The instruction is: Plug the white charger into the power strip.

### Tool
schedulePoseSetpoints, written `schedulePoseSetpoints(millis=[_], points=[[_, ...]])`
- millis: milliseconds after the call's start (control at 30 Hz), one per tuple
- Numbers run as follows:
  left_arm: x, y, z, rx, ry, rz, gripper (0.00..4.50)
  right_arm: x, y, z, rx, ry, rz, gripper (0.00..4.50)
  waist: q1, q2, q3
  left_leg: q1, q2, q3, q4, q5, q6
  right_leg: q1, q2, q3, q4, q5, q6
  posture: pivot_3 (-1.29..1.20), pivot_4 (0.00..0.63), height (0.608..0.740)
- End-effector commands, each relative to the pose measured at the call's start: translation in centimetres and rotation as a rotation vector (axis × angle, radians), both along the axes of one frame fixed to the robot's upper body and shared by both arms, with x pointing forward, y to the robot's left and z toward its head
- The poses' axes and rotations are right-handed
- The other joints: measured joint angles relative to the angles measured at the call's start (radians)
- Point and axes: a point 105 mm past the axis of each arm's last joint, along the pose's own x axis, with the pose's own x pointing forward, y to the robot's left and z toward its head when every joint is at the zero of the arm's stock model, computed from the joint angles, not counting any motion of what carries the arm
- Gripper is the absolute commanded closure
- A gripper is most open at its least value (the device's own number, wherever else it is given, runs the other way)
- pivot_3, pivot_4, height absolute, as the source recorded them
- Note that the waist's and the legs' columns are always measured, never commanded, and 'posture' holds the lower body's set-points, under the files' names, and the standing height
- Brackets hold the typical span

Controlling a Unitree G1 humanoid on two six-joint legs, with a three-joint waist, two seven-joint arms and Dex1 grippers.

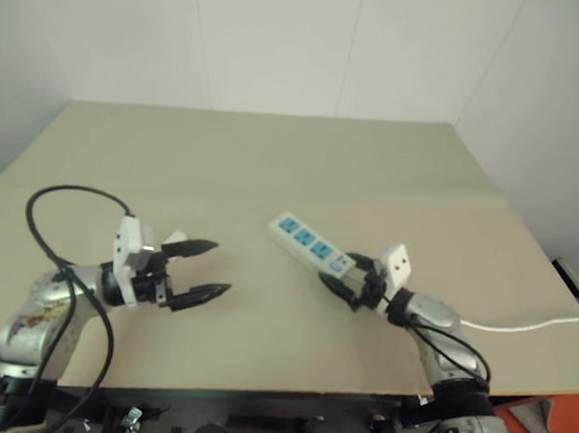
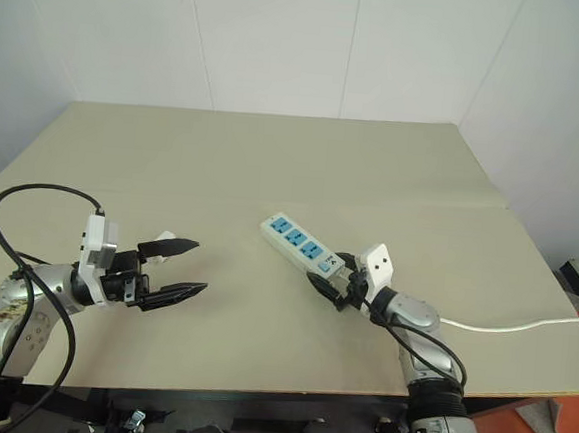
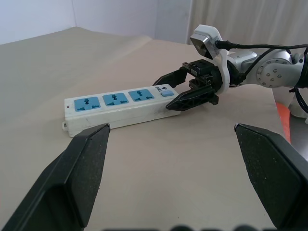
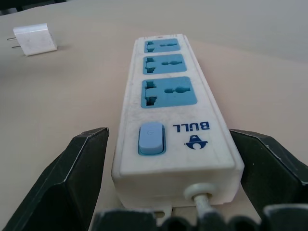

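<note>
The power strip (image 1: pixel 310 243) lies flat near the table's middle, its three blue sockets facing up. Its switch end (image 4: pixel 151 138) points at my right gripper (image 1: pixel 339 272), which is open. That gripper's black fingers (image 4: pixel 82 168) stand on either side of the switch end, a little apart from it. The strip's thin white cord (image 1: pixel 522 325) runs off to the right. The white charger (image 4: pixel 34 39) lies on the table left of the strip, prongs sideways, right behind my left gripper's far finger (image 1: pixel 195 245). My left gripper (image 1: pixel 221 267) is open and empty, pointing toward the strip (image 3: pixel 118 107).
The tan table (image 1: pixel 273 165) stretches back to white walls. Its front edge (image 1: pixel 256 386) runs just below both arms. A black cable (image 1: pixel 49 208) loops over the left forearm.
</note>
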Motion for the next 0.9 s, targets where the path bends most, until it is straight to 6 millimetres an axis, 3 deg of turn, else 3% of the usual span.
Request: schedulePoseSetpoints(millis=[33, 200, 400, 467, 733, 800, 900], points=[[-0.3, -0.2, 0.9, 0.002, -0.047, -0.01, 0.0, 0.4, 0.4, 1.2, 0.009, -0.059, 0.006, 0.04, -0.001, 0.0, 0.0, 0.0, 0.0, 0.0, 0.0, 0.0, 0.0, 0.0, 0.0, 0.0, 0.0, 0.0, 0.0, 0.0, 0.15, 0.74], [-0.5, -0.3, 0.9, -0.006, -0.049, -0.01, 0.0, 0.8, 0.5, 1.4, 0.032, -0.066, 0.002, 1.07, -0.005, 0.0, 0.0, 0.0, 0.0, 0.0, 0.0, 0.0, 0.0, 0.0, 0.0, 0.0, 0.0, 0.0, 0.0, 0.0, 0.15, 0.74], [0.0, -0.1, 2.3, -0.044, -0.087, 0.018, 0.0, 0.3, 0.8, 1.4, 0.004, -0.082, 0.049, 1.07, -0.005, 0.0, 0.0, 0.0, 0.0, 0.0, 0.0, 0.0, 0.0, 0.0, 0.0, 0.0, 0.0, 0.0, 0.0, 0.0, 0.15, 0.74], [1.1, 0.3, 2.8, -0.037, -0.038, 0.098, 0.0, -0.3, 1.2, 1.5, 0.003, -0.088, 0.096, 1.07, -0.004, 0.0, 0.0, 0.0, 0.0, 0.0, 0.0, 0.0, 0.0, 0.0, 0.0, 0.0, 0.0, 0.0, 0.0, 0.0, 0.15, 0.74], [4.7, -0.5, 7.9, 0.1, -0.196, 0.428, 0.0, -3.1, 3.2, 2.6, -0.073, -0.094, 0.435, 1.07, -0.006, 0.0, 0.0, -0.001, 0.0, -0.001, 0.0, 0.0, 0.0, 0.0, 0.0, 0.0, -0.001, 0.001, 0.002, 0.0, 0.15, 0.74], [5.2, -0.6, 8.5, 0.116, -0.173, 0.447, 0.0, -3.6, 3.5, 2.7, -0.105, -0.07, 0.518, 1.07, -0.008, 0.0, 0.0, 0.0, 0.0, -0.001, 0.0, 0.0, 0.0, 0.0, 0.0, 0.0, -0.001, 0.001, 0.002, 0.0, 0.15, 0.74], [6.7, 0.0, 7.7, 0.198, -0.011, 0.512, 0.0, -4.1, 3.8, 2.7, -0.14, -0.053, 0.607, 1.07, -0.008, 0.0, 0.0, 0.0, 0.0, -0.001, 0.0, 0.0, 0.0, 0.0, 0.001, 0.0, 0.0, 0.001, 0.002, 0.0, 0.15, 0.74]])
